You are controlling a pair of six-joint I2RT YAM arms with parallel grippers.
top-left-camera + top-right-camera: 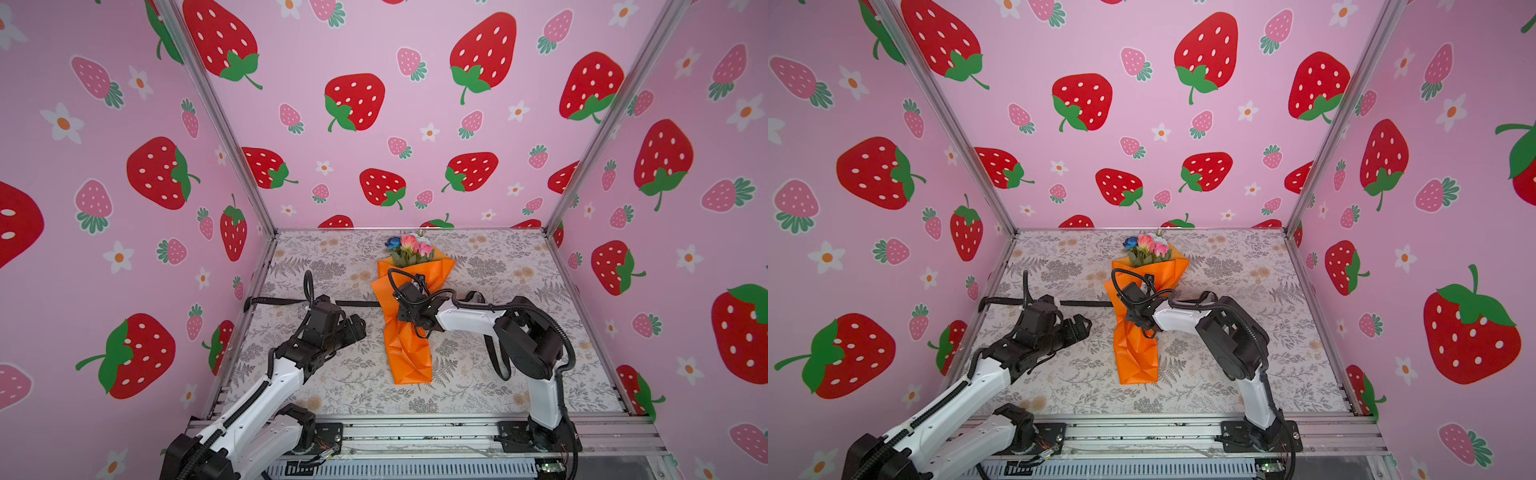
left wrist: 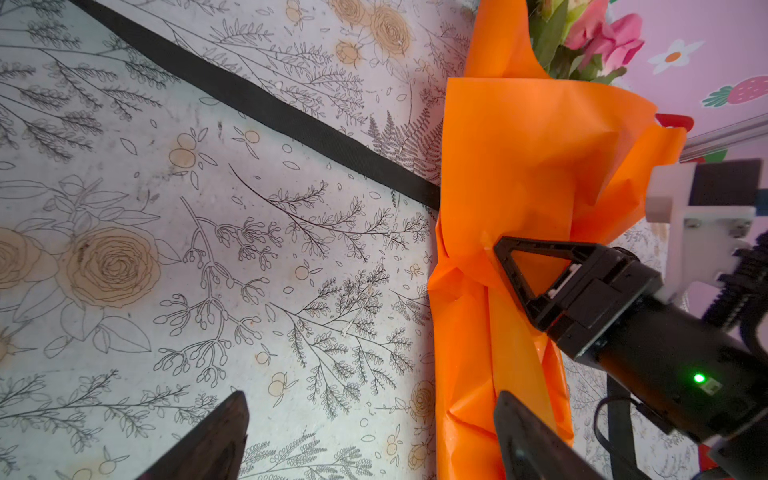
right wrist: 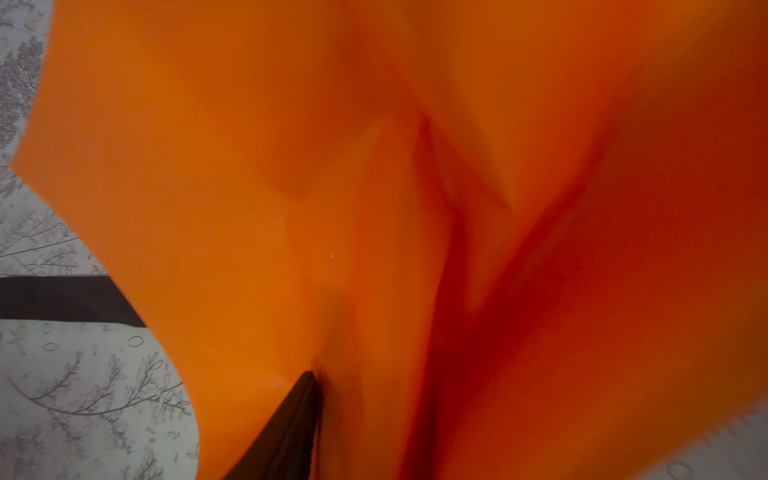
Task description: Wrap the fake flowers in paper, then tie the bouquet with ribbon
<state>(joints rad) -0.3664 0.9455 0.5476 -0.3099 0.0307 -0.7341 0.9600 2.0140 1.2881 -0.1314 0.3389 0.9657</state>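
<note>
While the left end effector [image 2: 370, 397] gapes, the right end effector [image 2: 505, 253], spread unclear, should pin the bouquet [image 1: 409, 353] over the ribbon [image 1: 282, 300].

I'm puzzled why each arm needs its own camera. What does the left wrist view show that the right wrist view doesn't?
Only the left wrist view shows the pink flowers poking out of the orange paper and the right gripper's black finger over it. Only the right wrist view shows the paper's folds close up, blurred, nearly filling the picture. Both show the paper, the black ribbon and the flowered table cover.
</note>
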